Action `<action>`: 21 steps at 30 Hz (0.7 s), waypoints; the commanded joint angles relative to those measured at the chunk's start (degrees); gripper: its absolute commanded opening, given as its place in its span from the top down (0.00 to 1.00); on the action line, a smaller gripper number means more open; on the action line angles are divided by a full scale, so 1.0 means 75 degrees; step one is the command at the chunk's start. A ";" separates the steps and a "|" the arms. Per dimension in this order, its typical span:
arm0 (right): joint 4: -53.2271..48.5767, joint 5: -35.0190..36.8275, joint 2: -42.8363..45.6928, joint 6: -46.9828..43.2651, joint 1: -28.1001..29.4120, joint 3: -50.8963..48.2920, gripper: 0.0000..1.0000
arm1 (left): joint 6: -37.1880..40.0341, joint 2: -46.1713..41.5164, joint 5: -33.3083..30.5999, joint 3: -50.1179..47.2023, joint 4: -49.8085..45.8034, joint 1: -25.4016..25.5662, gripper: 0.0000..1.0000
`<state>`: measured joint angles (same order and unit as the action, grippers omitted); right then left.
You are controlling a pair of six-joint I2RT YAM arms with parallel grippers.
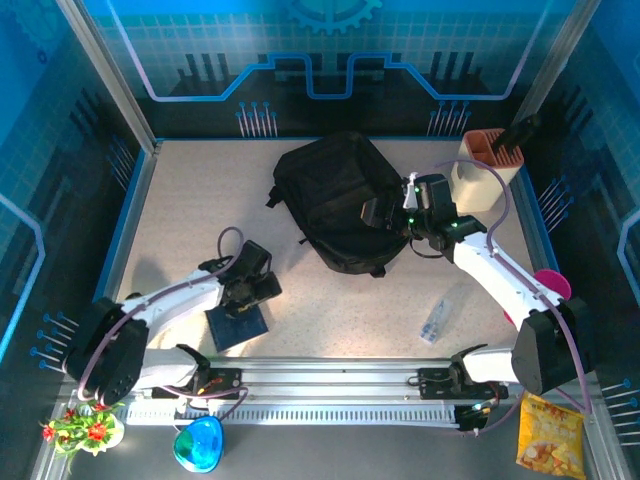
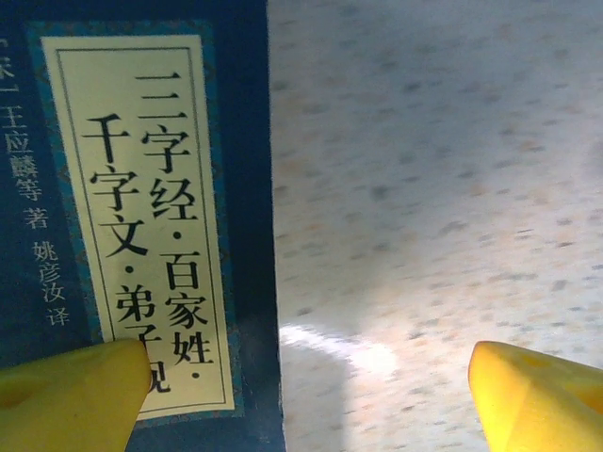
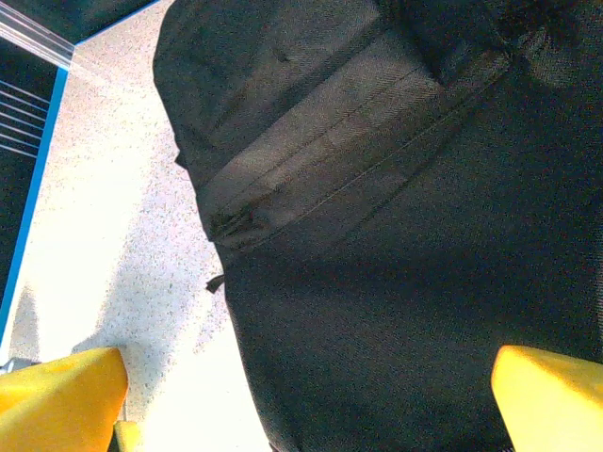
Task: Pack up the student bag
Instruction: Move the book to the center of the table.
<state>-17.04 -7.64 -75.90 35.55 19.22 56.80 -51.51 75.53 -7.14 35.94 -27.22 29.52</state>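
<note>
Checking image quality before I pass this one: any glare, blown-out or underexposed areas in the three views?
Top external: sharp, table brightest near the book. Left wrist: book title readable, one glare spot on the table below centre. Right wrist: bag dark, little detail; table at left blown out.

Tabletop [image 1: 190,210] was speckled beige with blue edge trim, bright glare near the front. Back wall panel [image 1: 330,40] was blue, printed with grid, gear and circuit lines; side panels [image 1: 40,170] similar, darker. Silver frame posts [image 1: 105,70] stood at far corners. Slotted aluminium rail [image 1: 330,385] ran along near edge.
</note>
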 commanded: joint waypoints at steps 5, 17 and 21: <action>0.0042 0.0030 -0.0051 -0.0006 0.0121 0.0201 0.01 | -0.0433 0.1402 0.1896 0.0546 0.2464 0.0188 0.10; -0.0636 0.0249 -0.0396 -0.0342 0.0943 0.0796 0.05 | 0.1089 0.0677 0.0291 0.1830 0.0011 -0.0357 0.01; -0.0644 0.0518 -0.0789 -0.0503 0.1754 0.1143 0.05 | 0.1224 -0.0284 -0.0042 0.1287 -0.0291 -0.0907 0.01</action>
<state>-20.38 -5.56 -79.88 33.78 29.02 62.72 -45.21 77.71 -3.27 48.05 -23.35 24.82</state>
